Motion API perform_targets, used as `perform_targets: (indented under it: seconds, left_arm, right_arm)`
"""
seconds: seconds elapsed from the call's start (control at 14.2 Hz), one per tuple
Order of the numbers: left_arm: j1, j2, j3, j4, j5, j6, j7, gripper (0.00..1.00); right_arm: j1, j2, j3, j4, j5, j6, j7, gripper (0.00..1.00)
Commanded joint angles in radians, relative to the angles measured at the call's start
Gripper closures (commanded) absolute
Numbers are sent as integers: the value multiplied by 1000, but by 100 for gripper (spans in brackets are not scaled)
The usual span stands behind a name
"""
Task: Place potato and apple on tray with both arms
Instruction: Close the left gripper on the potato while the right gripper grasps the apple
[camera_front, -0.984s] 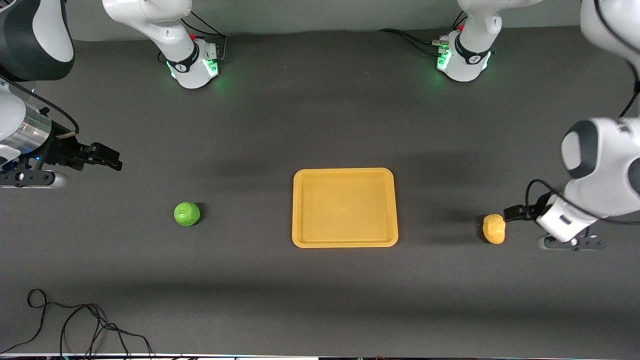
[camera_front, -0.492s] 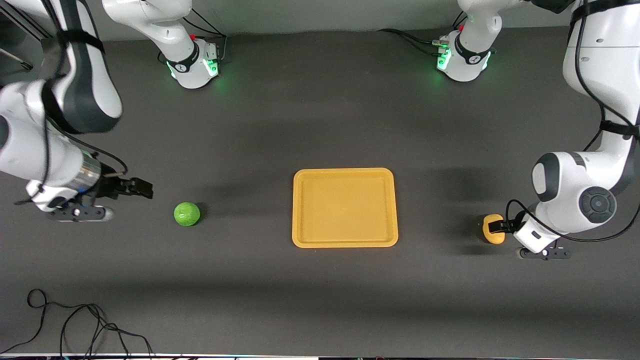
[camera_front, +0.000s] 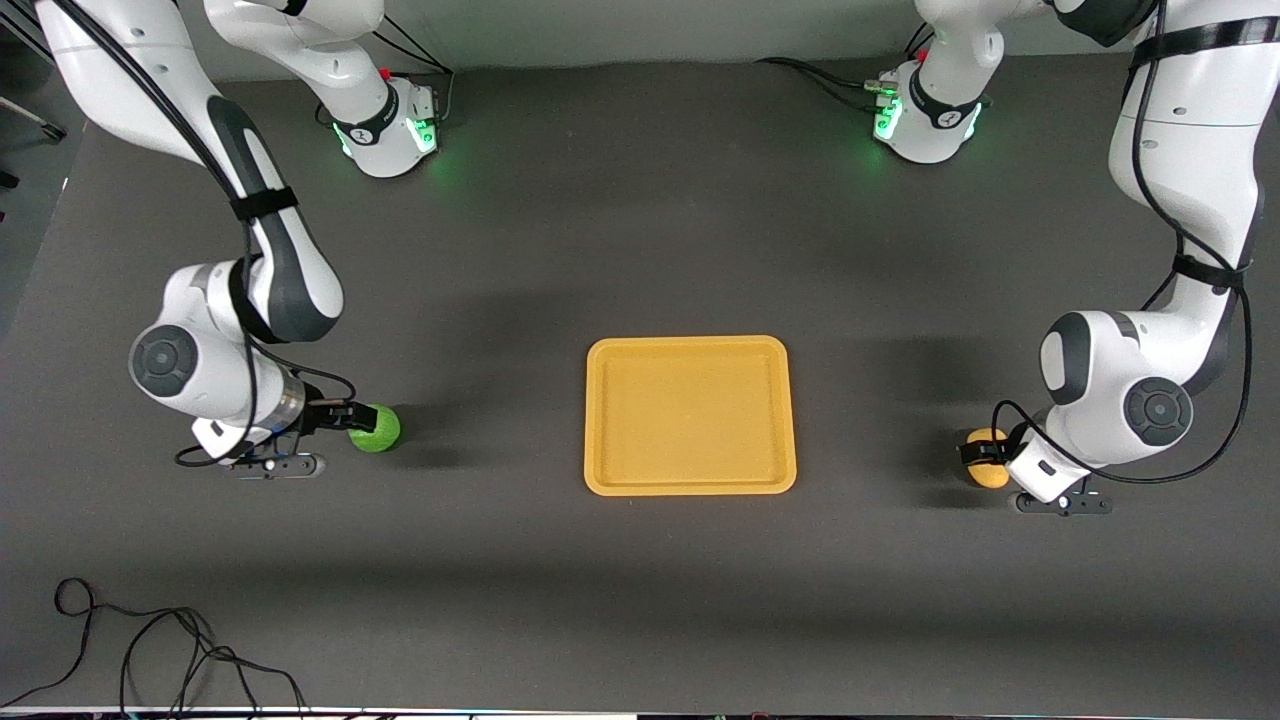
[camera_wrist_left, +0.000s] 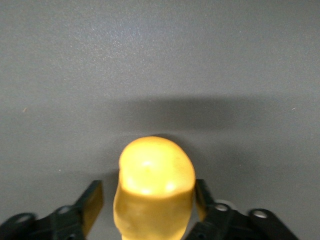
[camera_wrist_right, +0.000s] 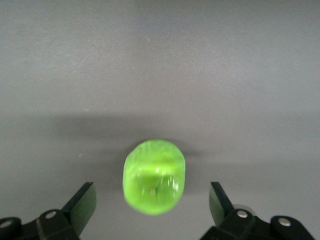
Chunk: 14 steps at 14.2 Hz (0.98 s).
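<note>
Fruit first, one for each arm, so I have sent both grippers down at the two ends of the table. My left gripper (camera_front: 985, 455) is down at the potato (camera_front: 988, 458), which lies on the dark table (camera_front: 640, 580) toward the left arm's end, well apart from the tray (camera_front: 690, 415). From the left wrist camera I see the potato (camera_wrist_left: 154, 187) sitting between the two fingers (camera_wrist_left: 91, 202). The fingers are spread. One looks very close to the potato's side and the other has a small gap, so nothing is pinched yet.

My right gripper (camera_front: 352, 418) is still coming down above the apple (camera_front: 376, 428), which rests on the table toward the right arm's end, also well apart from the tray. The right wrist camera shows the apple (camera_wrist_right: 154, 176) in the middle, with the fingers (camera_wrist_right: 82, 202) spread wide and clear space on both sides.

I think each fruit sits close to its own arm so that neither arm has to reach across the other. The tray lies in the middle, between the two fruits, and has nothing on it, so both arms can get to it.

My guess for the next step is to finish lowering the right gripper and squeeze both grippers. The apple is round and could roll away if one finger touches it first. The potato is lumpy, so it may turn a little when squeezed.
</note>
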Motion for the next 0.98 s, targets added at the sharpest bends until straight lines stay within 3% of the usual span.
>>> perform_targets:
  seconds: [0.0,0.21,0.42,0.49,0.63,0.7,0.84,0.91]
  left_arm:
    - [-7,-13,-1,-4,12,-5,3,65]
    - [-11,-66,-8,18,11,-60,-9,74]
    - [-20,-128,-49,163,-7,-341,-21,74]
    - [-20,-152,-74,209,-20,-438,-41,74]
    - [-20,-174,-150,275,-46,-560,-125,74]
    - [-20,-174,-199,286,-47,-569,-197,74]
    - [-34,-160,-295,288,-44,-553,-358,73]
    - [-78,-146,-303,286,-37,-522,-426,73]
  right_arm:
    - [15,52,-5,-61,-11,143,-11,0]
    - [15,97,-3,-73,-11,191,-4,0]
    - [14,91,-3,-75,-11,176,-4,0]
    - [14,88,-5,-73,-11,163,-4,12]
    - [14,68,-3,-62,-11,128,-1,47]
    - [14,62,-3,-41,-11,95,-3,56]
    - [14,59,-3,28,-10,-2,0,63]
    - [15,48,-3,63,-8,-66,0,64]
